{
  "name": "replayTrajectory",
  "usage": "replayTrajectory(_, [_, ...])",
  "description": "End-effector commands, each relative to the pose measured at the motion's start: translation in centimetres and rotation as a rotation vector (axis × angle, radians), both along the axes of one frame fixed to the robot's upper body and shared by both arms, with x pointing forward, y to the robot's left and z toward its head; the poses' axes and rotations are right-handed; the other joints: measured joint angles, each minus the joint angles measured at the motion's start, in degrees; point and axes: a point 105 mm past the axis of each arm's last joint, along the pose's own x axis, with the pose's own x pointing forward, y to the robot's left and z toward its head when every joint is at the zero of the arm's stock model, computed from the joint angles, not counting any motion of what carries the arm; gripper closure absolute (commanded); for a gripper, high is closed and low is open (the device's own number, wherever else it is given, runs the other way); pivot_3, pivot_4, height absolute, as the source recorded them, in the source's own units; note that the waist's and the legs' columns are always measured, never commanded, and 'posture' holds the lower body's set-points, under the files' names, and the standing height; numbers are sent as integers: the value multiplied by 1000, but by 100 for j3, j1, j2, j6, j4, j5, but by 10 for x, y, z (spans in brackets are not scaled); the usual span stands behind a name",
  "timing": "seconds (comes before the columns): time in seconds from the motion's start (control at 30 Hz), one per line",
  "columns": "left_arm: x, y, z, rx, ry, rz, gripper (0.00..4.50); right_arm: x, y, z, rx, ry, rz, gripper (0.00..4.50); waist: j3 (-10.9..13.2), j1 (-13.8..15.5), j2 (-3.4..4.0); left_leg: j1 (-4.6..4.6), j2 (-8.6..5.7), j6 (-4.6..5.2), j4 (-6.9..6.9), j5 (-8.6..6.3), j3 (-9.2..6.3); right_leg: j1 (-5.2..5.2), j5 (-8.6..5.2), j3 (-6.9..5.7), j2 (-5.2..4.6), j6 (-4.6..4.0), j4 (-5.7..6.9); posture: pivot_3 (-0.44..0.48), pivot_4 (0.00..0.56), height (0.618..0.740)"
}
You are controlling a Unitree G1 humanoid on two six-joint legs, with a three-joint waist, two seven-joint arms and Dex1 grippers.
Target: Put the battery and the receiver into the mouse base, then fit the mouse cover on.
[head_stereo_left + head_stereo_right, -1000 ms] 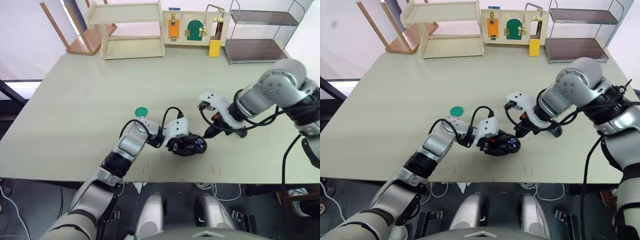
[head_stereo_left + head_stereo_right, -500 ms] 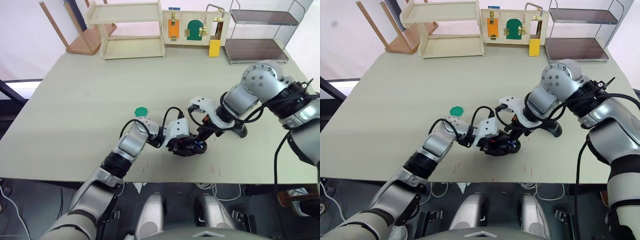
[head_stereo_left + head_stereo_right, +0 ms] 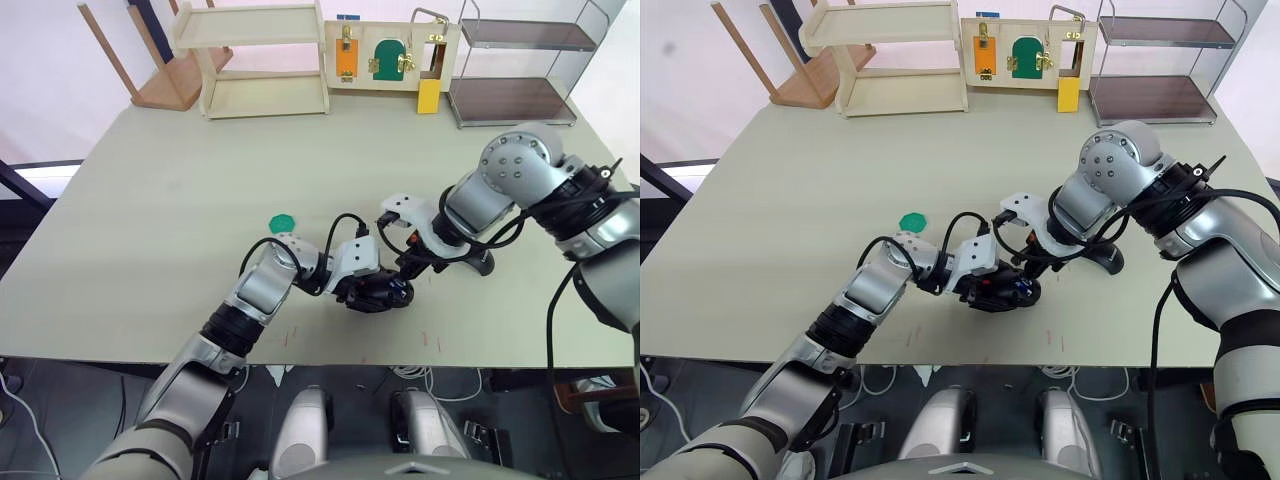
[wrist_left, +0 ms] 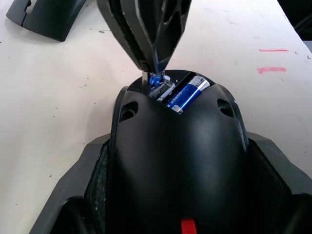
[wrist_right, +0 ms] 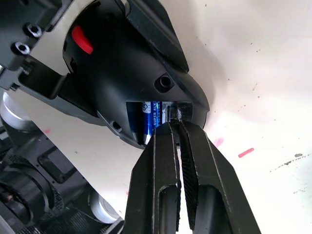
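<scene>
Left wrist view showed my left gripper (image 4: 170,195) clamped on the mouse base (image 4: 175,161) at frame centre, the battery (image 4: 185,95) seated inside. My right gripper (image 5: 178,124), pinched together, pressed the receiver slot; a skewed push risked jamming it.

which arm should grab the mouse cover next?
Right, probably. The left claw is clamped on the mouse base, steadying it with the battery in its bay. The mouse cover lies on the table just to the right of the right claw.
</scene>
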Motion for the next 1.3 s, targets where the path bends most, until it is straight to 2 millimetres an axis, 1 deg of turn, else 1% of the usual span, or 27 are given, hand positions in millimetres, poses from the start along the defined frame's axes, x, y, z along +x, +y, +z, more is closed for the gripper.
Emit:
replayTrajectory(0.03, [-12, -2, -20, 58, 71, -29, 1533, -4, -3, 3, -14, 1, 24, 4500, 0, 4, 0, 0, 0, 0, 0, 0, 0, 0, 0, 0, 0, 0, 0, 0, 150, 740])
replayTrajectory(0.17, [-12, -2, -20, 59, 71, -28, 1533, -6, -1, 0, -24, 8, 37, 4500, 0, 6, 0, -1, 0, 0, -1, 0, 0, 0, 0, 0, 0, 0, -4, 0, 150, 740])
replayTrajectory(0.47, [-13, -1, -22, 63, 73, -25, 1533, 3, 12, 3, -28, -13, 15, 4500, -2, -25, -3, 4, 5, 0, -2, 0, 0, 1, -1, -1, 3, -2, -2, 0, 150, 740])
replayTrajectory(0.7, [-13, -1, -22, 64, 75, -25, 1533, 5, 18, 3, -26, -2, 5, 4500, -4, -134, -2, 11, 7, 1, 1, 1, -2, 4, -5, -1, 5, -9, 5, 0, 150, 740])
replayTrajectory(1.0, [-16, 1, -24, 66, 82, -27, 1533, 10, 28, 10, 13, -3, -17, 4500, -7, -154, -1, 13, 9, 1, 0, 1, -3, 4, -4, -1, 6, -8, 6, 0, 150, 740])
replayTrajectory(1.2, [-16, 1, -25, 67, 84, -26, 1533, 9, 28, 10, 16, 5, -14, 4500, -7, -155, 0, 7, 9, 1, -1, 0, -1, 1, -2, 1, 6, -5, 2, 0, 150, 740])
replayTrajectory(1.3, [-15, 0, -25, 66, 84, -25, 1533, 6, 24, 8, 2, 13, -6, 4500, -6, -148, 0, 7, 9, 1, -1, 1, -3, 1, -3, -1, 6, -6, 3, 0, 150, 740])
